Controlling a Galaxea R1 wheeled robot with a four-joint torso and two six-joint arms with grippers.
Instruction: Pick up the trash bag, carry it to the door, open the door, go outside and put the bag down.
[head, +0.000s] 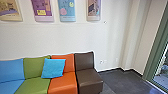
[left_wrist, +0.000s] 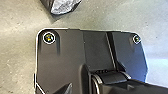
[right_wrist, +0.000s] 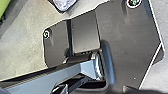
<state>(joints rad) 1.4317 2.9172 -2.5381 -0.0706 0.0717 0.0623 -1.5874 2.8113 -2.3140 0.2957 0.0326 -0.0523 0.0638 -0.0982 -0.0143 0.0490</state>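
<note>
1. Spotting what's probably the trash bag (left_wrist: 62, 7), dark with a crumpled silvery end, just beyond the edge of the base plate (left_wrist: 65, 55).
2. Not making out its long axis or the nearer arm; not managing to tell hanging from resting on the floor (left_wrist: 17, 72) either.
3. Not being able to tell open from closed for the fingers on either side, so not guessing at a grip.
4. Facing a brown seat (head: 88, 77), with green-framed glass (head: 163, 63) lying off to the robot's right, maybe doorward.
</note>
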